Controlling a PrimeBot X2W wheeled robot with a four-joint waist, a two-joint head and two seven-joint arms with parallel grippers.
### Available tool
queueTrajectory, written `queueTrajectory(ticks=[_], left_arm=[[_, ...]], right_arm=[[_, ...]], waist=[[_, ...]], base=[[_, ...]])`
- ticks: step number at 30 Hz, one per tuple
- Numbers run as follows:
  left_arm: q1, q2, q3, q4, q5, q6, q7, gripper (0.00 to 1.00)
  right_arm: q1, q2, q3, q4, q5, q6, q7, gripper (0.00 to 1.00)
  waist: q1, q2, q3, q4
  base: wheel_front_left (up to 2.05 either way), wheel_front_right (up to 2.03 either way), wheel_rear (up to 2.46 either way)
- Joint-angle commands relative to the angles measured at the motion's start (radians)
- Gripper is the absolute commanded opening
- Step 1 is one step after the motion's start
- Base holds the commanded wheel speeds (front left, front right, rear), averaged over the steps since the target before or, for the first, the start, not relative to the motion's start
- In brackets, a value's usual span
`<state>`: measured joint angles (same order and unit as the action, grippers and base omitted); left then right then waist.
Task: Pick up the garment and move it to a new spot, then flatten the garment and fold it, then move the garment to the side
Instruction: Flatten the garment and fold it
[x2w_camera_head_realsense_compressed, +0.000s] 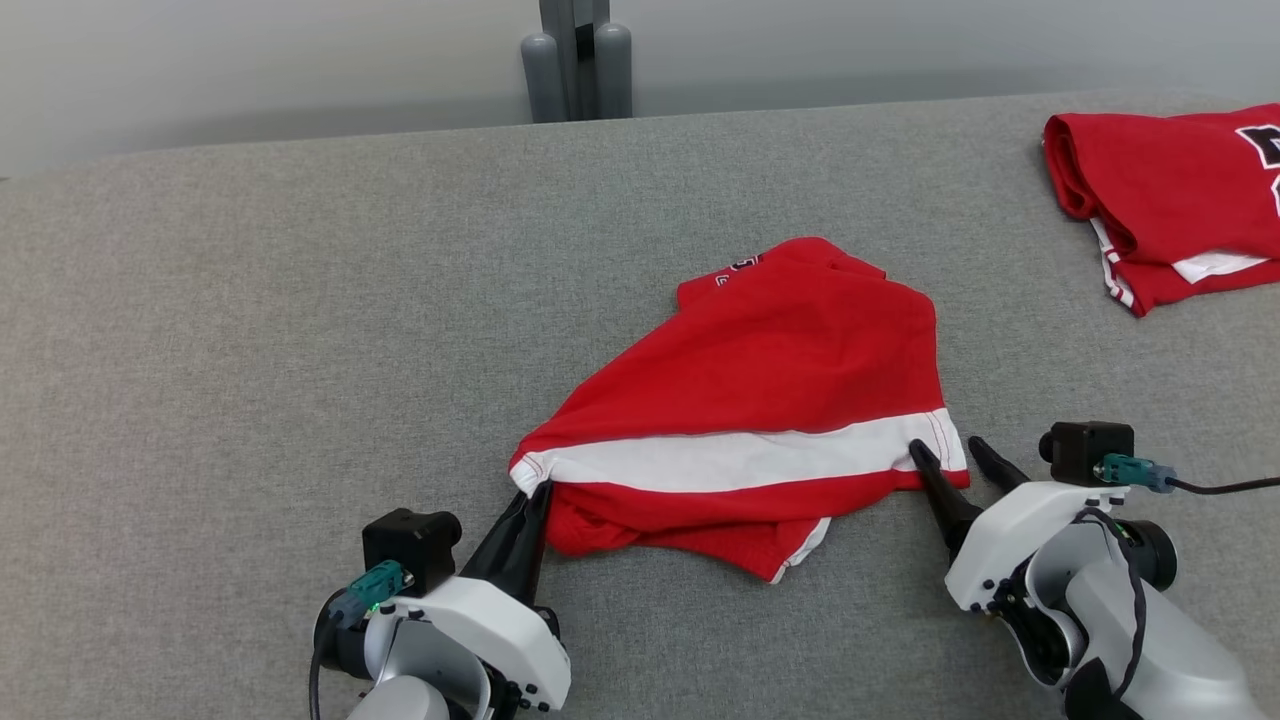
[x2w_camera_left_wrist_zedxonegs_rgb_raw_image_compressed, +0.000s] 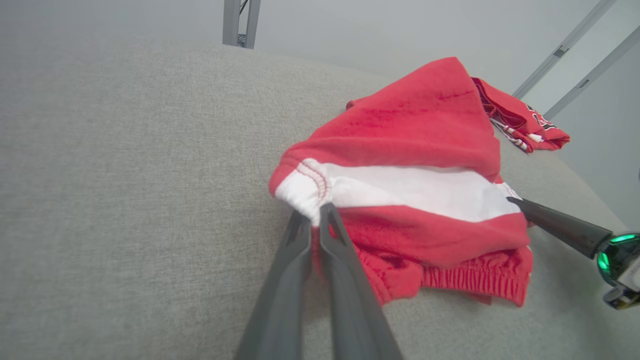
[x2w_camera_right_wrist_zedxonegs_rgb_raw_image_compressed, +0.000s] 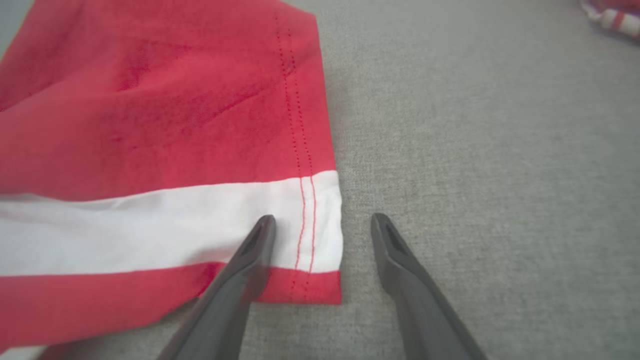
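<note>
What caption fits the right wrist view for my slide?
Open right claw straddles the red garment at its hemmed, white-striped corner on the grey surface.

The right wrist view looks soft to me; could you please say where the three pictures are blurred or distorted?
Right wrist view: the right tool's fingers smear near the bottom edge, while the red shorts' stitching reads crisp. Left wrist view: the wide angle bends the grey surface's far edge. Head view: sharp, evenly lit, no glare.
</note>
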<state>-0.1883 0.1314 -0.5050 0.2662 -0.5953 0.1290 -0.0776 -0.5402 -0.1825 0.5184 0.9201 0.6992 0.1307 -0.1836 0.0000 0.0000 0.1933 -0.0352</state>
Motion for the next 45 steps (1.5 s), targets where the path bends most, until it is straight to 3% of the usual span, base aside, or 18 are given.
queueTrajectory(ticks=[1,2,3,4,5,14,24,32,39,45], left_arm=[[-0.009,0.004,-0.002,-0.008,0.008,0.006,0.002,0.0],[-0.011,0.004,-0.004,-0.01,0.008,0.006,0.003,0.0],[-0.012,0.005,-0.004,-0.012,0.009,0.007,0.004,0.0],[-0.014,0.006,-0.005,-0.013,0.01,0.008,0.004,0.0],[-0.015,0.008,-0.005,-0.015,0.012,0.01,0.003,0.0],[-0.009,0.05,0.004,-0.055,0.024,-0.015,-0.055,0.0],[-0.037,0.14,0.008,-0.161,0.025,-0.103,-0.077,0.0],[-0.171,0.229,0.026,-0.33,-0.021,-0.195,0.036,0.0],[-0.344,0.3,0.045,-0.436,-0.067,-0.225,0.194,0.0],[-0.442,0.339,0.047,-0.436,-0.072,-0.239,0.246,0.0]], right_arm=[[-0.011,0.0,0.029,0.024,0.025,0.0,0.019,0.79],[-0.012,0.002,0.047,0.031,0.035,0.0,0.025,0.49],[-0.016,0.001,0.064,0.034,0.042,0.0,0.017,0.31],[-0.021,-0.001,0.076,0.038,0.049,0.0,0.003,0.05],[-0.026,-0.004,0.087,0.041,0.059,0.0,-0.007,0.0],[-0.05,-0.088,0.122,-0.056,0.126,0.0,-0.082,0.0],[-0.009,-0.196,-0.046,-0.359,0.12,0.0,-0.082,0.0],[-0.058,-0.27,-0.105,-0.552,0.115,0.0,-0.081,0.0],[-0.149,-0.326,-0.111,-0.631,0.132,0.0,0.011,0.0],[-0.186,-0.359,-0.13,-0.65,0.18,0.0,0.103,0.0]], waist=[[0.0,0.0,0.006,0.004],[0.0,0.0,0.008,0.004],[0.0,0.0,0.009,0.004],[0.0,0.0,0.01,0.003],[0.0,0.0,0.01,0.002],[0.0,0.0,-0.055,-0.03],[0.0,0.0,-0.161,-0.06],[0.0,0.0,-0.235,-0.069],[0.0,0.0,-0.259,-0.076],[0.0,0.0,-0.261,-0.081]], base=[[0.0,0.0,0.0],[0.0,0.0,0.0],[0.0,0.0,0.0],[0.0,0.0,0.0],[0.0,0.0,0.0],[0.0,0.0,0.0],[0.0,0.0,0.0],[0.0,0.0,0.0],[0.0,0.0,0.0],[0.0,0.0,0.0]])
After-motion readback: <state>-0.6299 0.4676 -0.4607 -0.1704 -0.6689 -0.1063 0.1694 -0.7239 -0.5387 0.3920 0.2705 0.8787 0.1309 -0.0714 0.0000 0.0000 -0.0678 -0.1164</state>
